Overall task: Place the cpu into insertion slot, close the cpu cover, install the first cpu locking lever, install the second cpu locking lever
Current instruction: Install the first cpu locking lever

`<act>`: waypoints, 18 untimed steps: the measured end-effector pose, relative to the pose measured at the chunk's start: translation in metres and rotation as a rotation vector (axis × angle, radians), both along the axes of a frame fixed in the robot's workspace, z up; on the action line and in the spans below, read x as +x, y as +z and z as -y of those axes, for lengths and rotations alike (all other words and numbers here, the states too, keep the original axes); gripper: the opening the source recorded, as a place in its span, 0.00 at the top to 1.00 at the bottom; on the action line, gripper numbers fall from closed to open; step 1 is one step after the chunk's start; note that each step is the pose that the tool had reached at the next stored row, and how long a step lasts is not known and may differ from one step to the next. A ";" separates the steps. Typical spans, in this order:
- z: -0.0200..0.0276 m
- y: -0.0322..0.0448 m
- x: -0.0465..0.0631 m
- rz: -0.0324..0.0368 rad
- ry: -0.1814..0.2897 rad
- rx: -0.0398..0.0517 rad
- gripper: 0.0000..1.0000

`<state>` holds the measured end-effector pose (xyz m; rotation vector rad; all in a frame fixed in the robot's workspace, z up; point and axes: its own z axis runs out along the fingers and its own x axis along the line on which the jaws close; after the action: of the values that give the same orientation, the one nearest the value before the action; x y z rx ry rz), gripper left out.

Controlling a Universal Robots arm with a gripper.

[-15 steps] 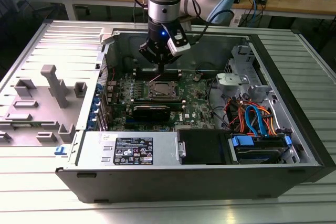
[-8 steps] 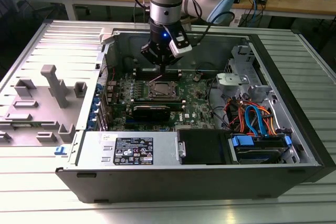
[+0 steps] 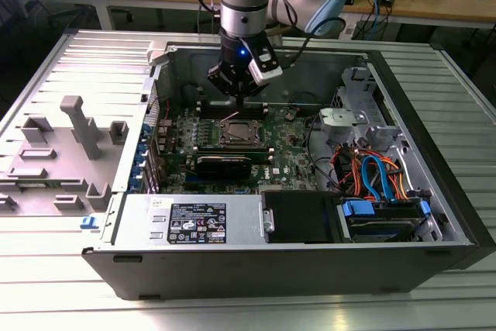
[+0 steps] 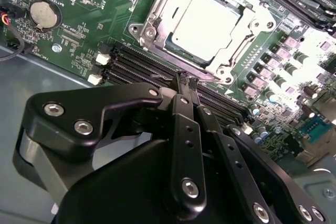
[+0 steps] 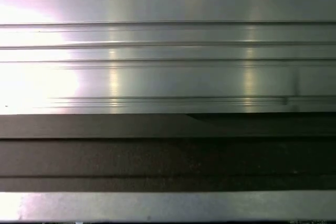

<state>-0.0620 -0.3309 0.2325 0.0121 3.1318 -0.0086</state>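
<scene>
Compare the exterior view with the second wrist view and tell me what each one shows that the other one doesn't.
Exterior view: the whole open computer case, the labelled power supply, blue and orange cables, and grey plastic fixtures on the exterior view's left.
Second wrist view: a round coin battery and white connectors on the green board.
Both: the gripper, fingers together, poised close beside the cpu, which lies within the cpu cover frame.
</scene>
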 end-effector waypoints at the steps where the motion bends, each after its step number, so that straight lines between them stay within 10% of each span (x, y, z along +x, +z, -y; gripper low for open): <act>1: -0.0002 -0.0008 0.000 0.0000 0.000 -0.0002 0.89; 18: -0.0037 -0.0179 0.016 0.0011 0.000 -0.0067 0.89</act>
<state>-0.0463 -0.3271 0.2146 0.0126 3.1306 -0.0191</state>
